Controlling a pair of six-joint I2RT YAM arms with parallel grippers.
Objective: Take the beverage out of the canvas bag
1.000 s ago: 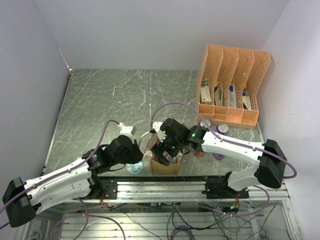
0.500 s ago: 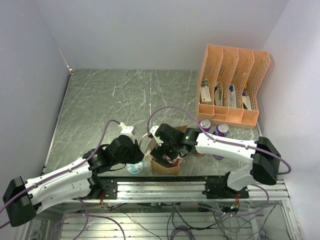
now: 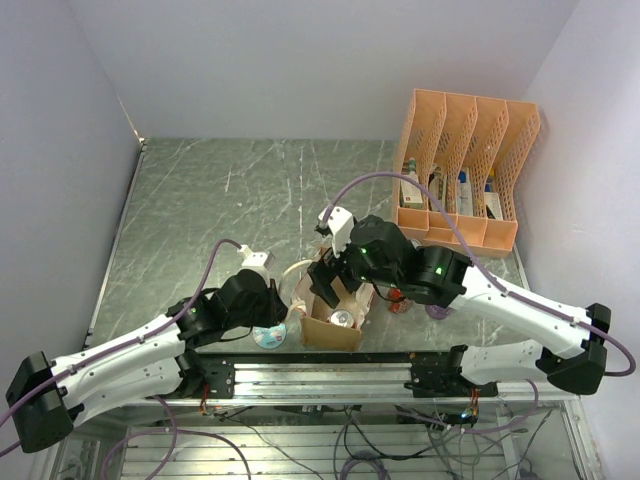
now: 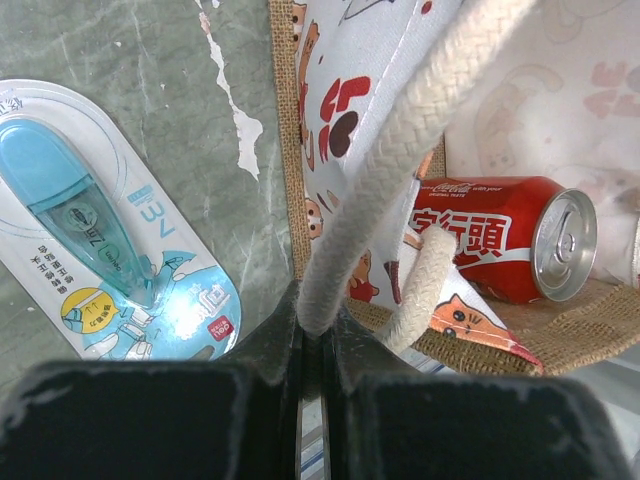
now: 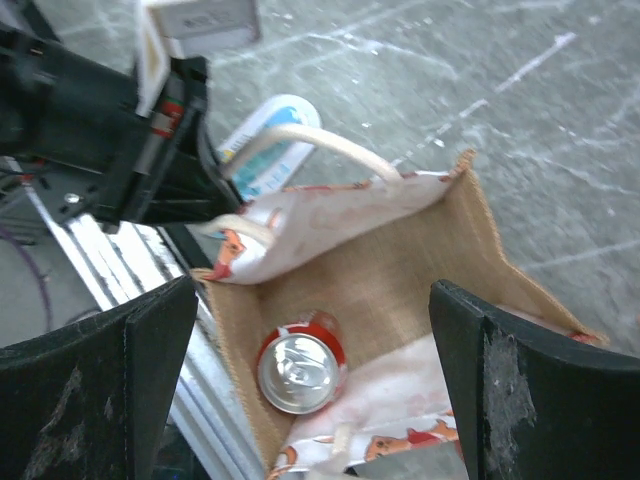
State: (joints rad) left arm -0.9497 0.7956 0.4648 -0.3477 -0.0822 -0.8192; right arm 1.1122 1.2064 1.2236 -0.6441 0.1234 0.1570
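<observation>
Left pincer (image 4: 315, 325) is clamped tight on one cream rope handle (image 4: 400, 170) of the canvas bag (image 3: 318, 332), with the rope running straight out of my closed fingers. The bag sits low in the middle of the top view, right by the table's near edge. Inside it there's a red cola can (image 5: 299, 372) on the burlap floor, silver lid up, showing lower centre in my right wrist view. Right pincer (image 5: 315, 300) hangs over the bag's mouth with its fingers spread wide and nothing in them. A blue correction tape pack (image 4: 110, 250) lies on the table just beside the bag.
</observation>
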